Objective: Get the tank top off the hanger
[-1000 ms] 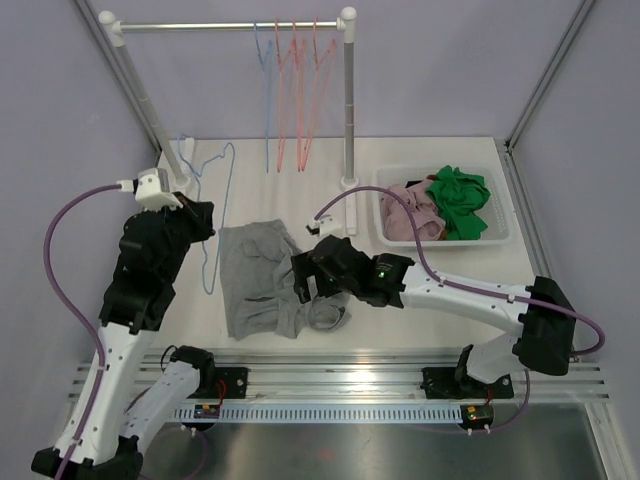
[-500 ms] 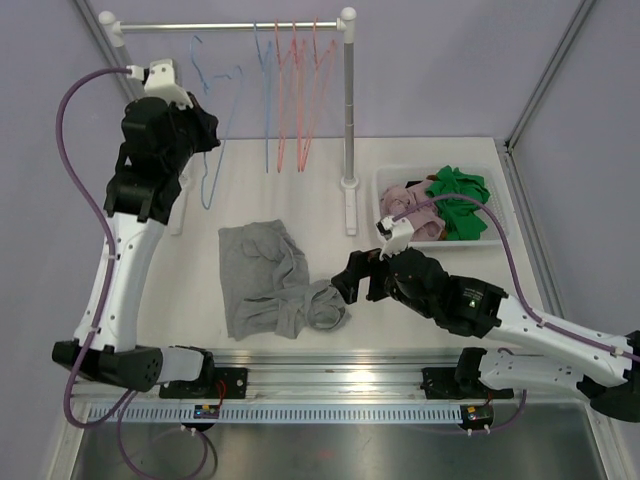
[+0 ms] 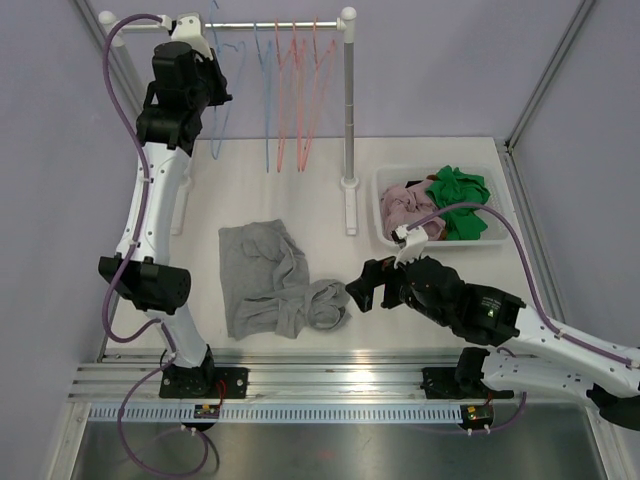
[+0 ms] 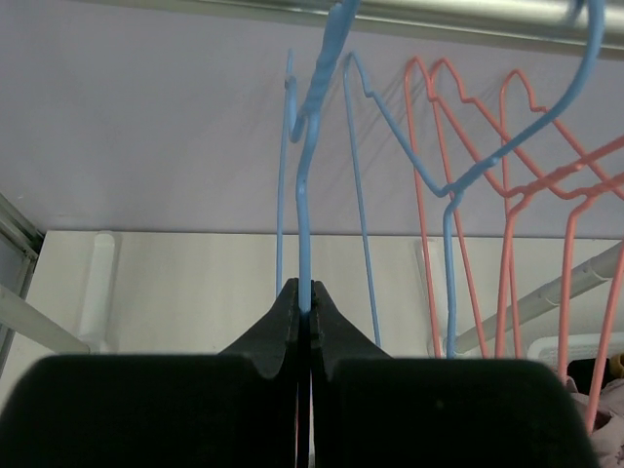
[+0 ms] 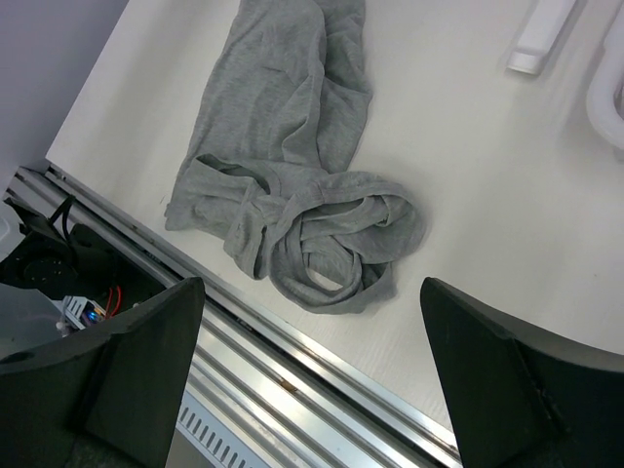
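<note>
The grey tank top (image 3: 272, 282) lies crumpled on the table, off the hanger, and fills the right wrist view (image 5: 292, 175). High at the back left, my left gripper (image 3: 212, 90) is shut on the wire of the bare blue hanger (image 3: 221, 110). In the left wrist view the jaws (image 4: 310, 302) pinch the blue hanger (image 4: 304, 195) below its twisted neck, and its hook reaches the rail (image 4: 468, 12). My right gripper (image 3: 365, 292) hovers open just right of the tank top, nothing between its fingers (image 5: 312, 288).
On the clothes rail (image 3: 270, 25) hang another blue hanger (image 3: 265, 90) and red hangers (image 3: 300, 90). The rack's right post (image 3: 348, 110) stands mid-table. A white bin (image 3: 500, 238) with pink and green clothes sits at the right.
My left arm has lifted the blue hanger from over the table up to the rail. My right gripper has pulled back to the right, away from the tank top, which stays put.
</note>
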`<state>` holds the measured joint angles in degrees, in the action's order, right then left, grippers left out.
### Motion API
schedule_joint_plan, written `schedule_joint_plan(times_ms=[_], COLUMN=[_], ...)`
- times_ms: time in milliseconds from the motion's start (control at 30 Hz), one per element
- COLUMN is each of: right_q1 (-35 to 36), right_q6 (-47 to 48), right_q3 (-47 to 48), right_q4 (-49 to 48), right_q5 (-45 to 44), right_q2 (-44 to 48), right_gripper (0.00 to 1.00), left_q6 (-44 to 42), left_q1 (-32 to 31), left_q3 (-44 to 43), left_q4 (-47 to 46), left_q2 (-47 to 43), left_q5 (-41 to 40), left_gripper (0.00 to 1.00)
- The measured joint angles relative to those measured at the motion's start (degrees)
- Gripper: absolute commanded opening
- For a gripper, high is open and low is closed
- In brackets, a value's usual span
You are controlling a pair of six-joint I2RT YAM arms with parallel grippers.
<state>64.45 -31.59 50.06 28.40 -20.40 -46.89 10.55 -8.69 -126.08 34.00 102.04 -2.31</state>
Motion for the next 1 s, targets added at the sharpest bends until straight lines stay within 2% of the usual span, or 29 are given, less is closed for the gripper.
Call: schedule_joint_plan(times_ms=[167, 200, 267, 333, 367, 567, 600, 767, 1000], right_q1=[0.0, 0.0, 0.0, 0.0, 0.0, 0.0, 0.0, 0.0, 0.0], right_q6=[1.5, 1.8, 2.3, 2.9, 3.3, 5.7, 6.1, 8.0, 10.3], right_q3=[-2.1, -2.6, -3.3, -3.4, -3.4, -3.1, -2.9, 0.2, 8.9], right_q4=[-0.5, -0.8, -1.3, -1.9, -2.3, -4.2, -4.4, -6.5, -10.3], right_q5=[0.5, 0.7, 1.7, 3.1, 3.7, 6.6, 6.9, 7.8, 7.6], right_q2=[-0.8, -1.2, -2.0, -3.7, -4.7, -14.5, -16.5, -26.4, -41.6], right_gripper=[1.0, 0.99, 0.99, 1.0, 0.99, 1.0, 0.99, 1.0, 1.0], left_q6=[0.0, 0.1, 0.2, 0.4, 0.4, 0.1, 0.0, 1.1, 6.6], left_q1=[0.4, 0.5, 0.5, 0.5, 0.5, 0.5, 0.6, 1.4, 2.7], left_q3=[-1.7, -1.3, 0.3, 2.0, 2.5, 2.9, 3.3, 11.3, 31.8], left_q4=[0.7, 0.6, 0.3, -0.2, -0.2, 0.4, 0.4, 0.9, 0.0], left_q2=[3.6, 3.7, 3.5, 3.2, 3.1, 1.9, 1.0, -10.1, -36.2], left_q5=[0.3, 0.3, 0.4, 0.5, 0.5, 0.5, 0.5, 0.3, 0.4], left_gripper=[0.01, 0.06, 0.22, 0.32, 0.5, 0.71, 0.99, 0.99, 0.99])
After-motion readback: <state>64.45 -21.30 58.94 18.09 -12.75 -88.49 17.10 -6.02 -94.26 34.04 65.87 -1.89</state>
